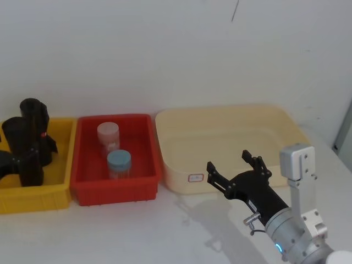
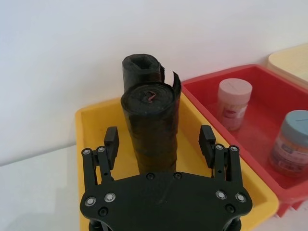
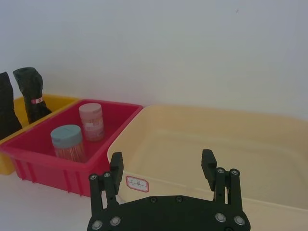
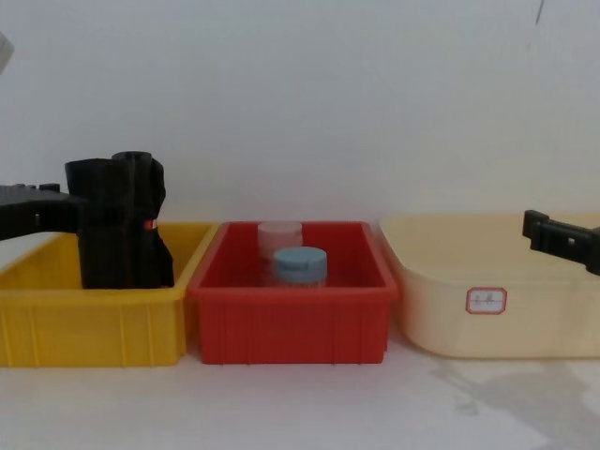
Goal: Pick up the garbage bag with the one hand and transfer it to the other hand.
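1. Left gripper (image 2: 159, 137): fingers (image 2: 111, 139) are apart, straddling the garbage bag (image 2: 151, 130). I can confirm no contact.
2. The bag stands upright in the yellow bin (image 2: 91, 125), just in front of a second black roll (image 2: 142, 67).
3. I judge it light, soft and slick. Clamp at mid-length, leaving the top free for handover.
4. Right gripper (image 3: 162, 166): fingers are apart, by the cream tub (image 3: 269, 144). I cannot read the tub's sticker (image 3: 137, 183).

The yellow bin's wall (image 4: 94, 323) hides the garbage bag's (image 4: 103, 244) lower end in the chest view, and the cream bin's label (image 4: 486, 300) is unreadably small.
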You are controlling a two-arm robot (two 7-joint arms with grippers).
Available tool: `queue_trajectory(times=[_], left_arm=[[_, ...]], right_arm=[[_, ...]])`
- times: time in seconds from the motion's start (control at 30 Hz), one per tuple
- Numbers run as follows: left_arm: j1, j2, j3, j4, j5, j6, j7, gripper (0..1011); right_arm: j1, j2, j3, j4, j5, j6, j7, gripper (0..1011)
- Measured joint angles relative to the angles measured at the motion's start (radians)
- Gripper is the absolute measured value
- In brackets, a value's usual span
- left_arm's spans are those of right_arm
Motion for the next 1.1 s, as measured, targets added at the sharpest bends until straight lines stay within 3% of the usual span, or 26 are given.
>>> queue_trajectory(times=[0.37,0.5,0.83,1.1], left_arm=[[-0.045,-0.015,0.01,0.041,0.053,0.044,0.051,978],[-0.054,-0.018,0.013,0.052,0.066,0.056,0.06,906],[-0.072,-0.025,0.022,0.072,0.088,0.074,0.065,586],[-0.077,-0.027,0.024,0.078,0.095,0.08,0.067,519]], right_arm=[[0.0,0.0,0.0,0.0,0.0,0.0,0.0,1000],[0.0,0.0,0.0,0.0,0.0,0.0,0.0,1000],[0.0,0.0,0.0,0.0,0.0,0.0,0.0,1000],[0.0,0.0,0.0,0.0,0.0,0.0,0.0,1000]])
